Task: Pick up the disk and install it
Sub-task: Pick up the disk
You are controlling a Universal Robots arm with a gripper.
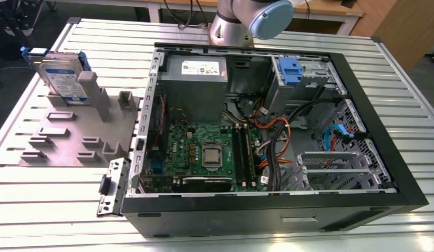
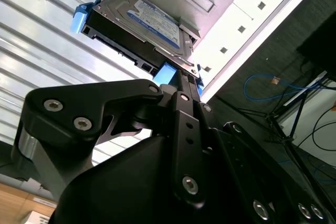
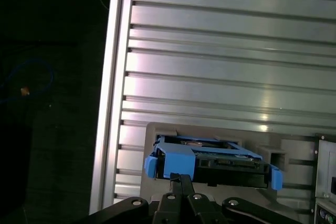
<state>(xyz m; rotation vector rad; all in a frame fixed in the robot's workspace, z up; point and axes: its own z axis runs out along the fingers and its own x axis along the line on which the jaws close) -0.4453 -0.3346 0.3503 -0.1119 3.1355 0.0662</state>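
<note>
We see a silver desk (image 1: 49, 210) made of long metal strips with grooves between them (the shiny strips throw back the light). A grey holder (image 1: 66, 139) with many little slots lies on it, on the exterior view's left. The disk (image 1: 61, 76) stands up on its edge at the far end of that holder, with its blue frame around it. Just beside the holder is a big black computer case (image 1: 273, 212). It lies open, so we can look at the green board (image 1: 203, 152) and the wires inside. The robot arm (image 1: 241, 21) rises behind the case. In the first wrist view the gripper (image 3: 181, 179) points toward the disk. Its jaws are pressed together with nothing between them. Around the desk the floor (image 2: 247, 61) is dark, and a blue cable (image 2: 261, 76) lies on it. Light brown wooden furniture (image 1: 399, 26) stands at the back of the room.
</note>
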